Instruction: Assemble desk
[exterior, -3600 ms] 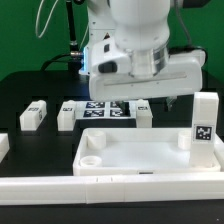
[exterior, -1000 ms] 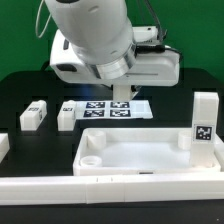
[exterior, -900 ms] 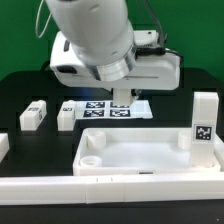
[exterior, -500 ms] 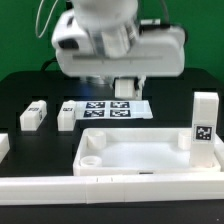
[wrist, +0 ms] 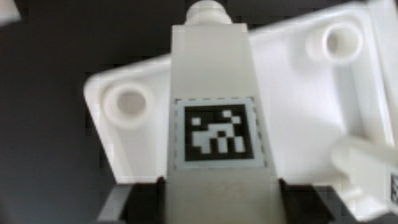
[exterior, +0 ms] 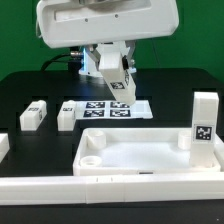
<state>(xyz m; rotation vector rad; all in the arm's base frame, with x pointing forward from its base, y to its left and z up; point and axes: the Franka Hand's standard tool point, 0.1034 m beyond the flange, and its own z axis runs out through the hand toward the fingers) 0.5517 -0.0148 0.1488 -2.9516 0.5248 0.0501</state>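
My gripper [exterior: 115, 60] is shut on a white desk leg [exterior: 118, 76] and holds it tilted in the air above the marker board. In the wrist view the leg [wrist: 215, 90] runs out from between the dark fingers [wrist: 143, 196], tag facing the camera. The white rimmed tabletop [exterior: 150, 155] lies at the front; the wrist view shows it under the leg, with round sockets [wrist: 125, 103]. One leg [exterior: 205, 120] stands upright in the tabletop's corner at the exterior view's right. Two more legs [exterior: 33, 115] [exterior: 67, 113] lie at the exterior view's left.
The marker board [exterior: 108, 108] lies flat behind the tabletop. A long white border bar [exterior: 100, 186] runs along the front edge, and a short white piece [exterior: 3, 146] sits at the exterior view's far left. The arm's body fills the top of the exterior view.
The gripper has risen from just above the marker board with the leg in it, and the leg now hangs tilted. The other legs and the tabletop have not moved.
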